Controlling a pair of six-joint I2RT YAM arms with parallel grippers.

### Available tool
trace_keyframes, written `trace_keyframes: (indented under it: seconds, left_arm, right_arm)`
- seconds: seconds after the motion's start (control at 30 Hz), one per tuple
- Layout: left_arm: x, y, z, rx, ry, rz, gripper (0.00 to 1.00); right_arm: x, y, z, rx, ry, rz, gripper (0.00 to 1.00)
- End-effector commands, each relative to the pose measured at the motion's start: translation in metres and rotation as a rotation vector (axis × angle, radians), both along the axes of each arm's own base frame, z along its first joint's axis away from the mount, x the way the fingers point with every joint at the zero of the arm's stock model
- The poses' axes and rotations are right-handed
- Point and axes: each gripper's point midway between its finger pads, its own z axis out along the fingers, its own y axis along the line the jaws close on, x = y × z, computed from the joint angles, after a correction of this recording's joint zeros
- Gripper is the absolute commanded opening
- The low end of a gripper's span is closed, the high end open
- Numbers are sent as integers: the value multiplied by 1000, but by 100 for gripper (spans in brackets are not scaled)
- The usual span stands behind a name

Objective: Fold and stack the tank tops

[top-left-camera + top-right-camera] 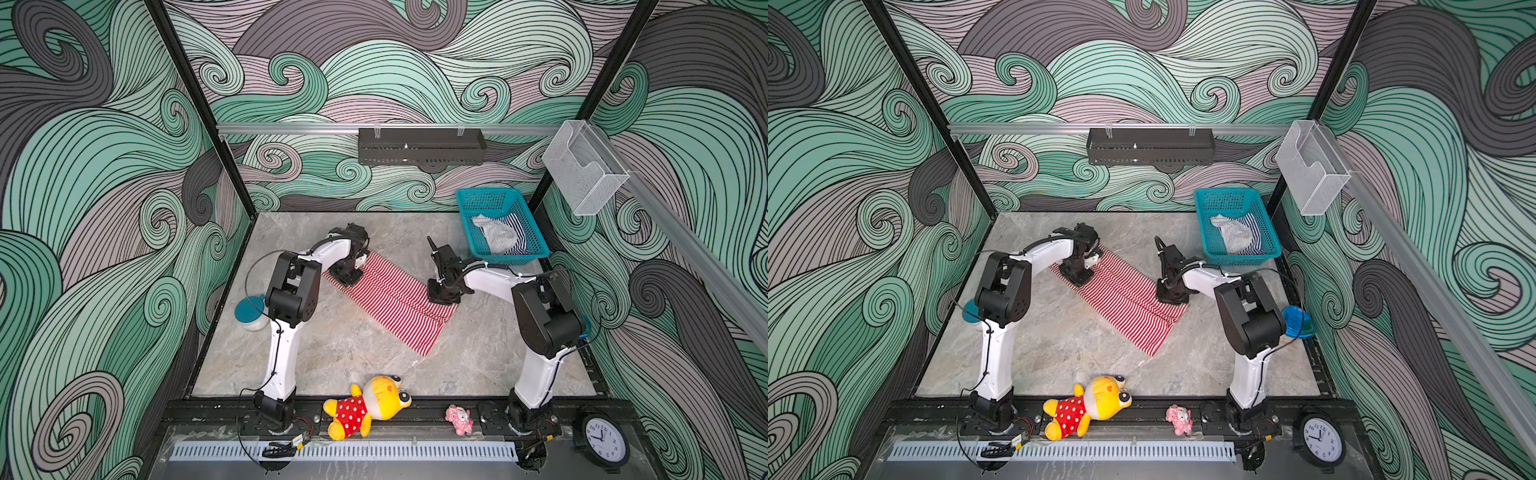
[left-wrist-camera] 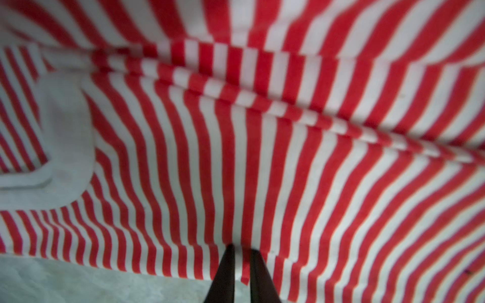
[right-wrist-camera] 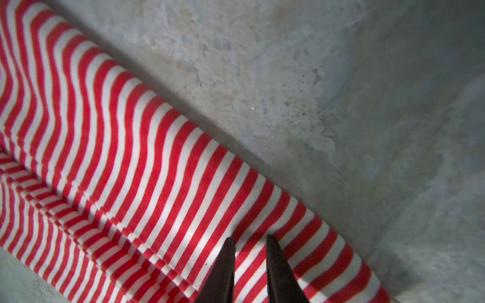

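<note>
Beside the teal basket [image 1: 486, 193], near it but not touching, the red-and-white tank top [image 1: 390, 305] lies flat on the tabletop [image 1: 332, 357]. It is folded into a long strip with a ridge of layers running along its length. My right end effector [image 3: 249, 242] is down on the long edge of the strip that faces the basket. Its fingers stand a narrow gap apart with stripes showing between them, and I cannot tell whether they pinch the cloth or only rest on it. My left end effector [image 2: 242, 253] is at the strip's short end, farther from the basket than the right one. It is poised at the cloth's edge, a sliver of stripe showing between its nearly closed fingers, with the white trim [image 2: 65, 131] curving close by. Inside the basket the navy-and-white tank top [image 1: 517, 237] lies crumpled, partly under a pale grey cloth [image 1: 495, 236].
</note>
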Motion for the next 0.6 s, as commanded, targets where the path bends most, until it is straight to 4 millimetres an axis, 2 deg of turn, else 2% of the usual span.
trace_keyframes:
  seconds: [0.0,0.13,0.27,0.4,0.57]
  left_arm:
    - [24,2,-20,48,14,-15,15]
    - [69,-8,-23,58,-44,-22,16]
    - [106,-16,-24,65,-117,-30,16]
    - [116,-21,-23,38,-159,-18,17]
    - [115,-23,-11,4,-209,-5,17]
  right_arm:
    - [-43,-8,-17,-68,107,-9,24]
    - [-68,7,-13,-61,122,-8,24]
    - [-95,33,-10,-16,163,-11,24]
    - [-108,48,-4,-25,153,6,24]
    - [-120,87,2,69,177,49,24]
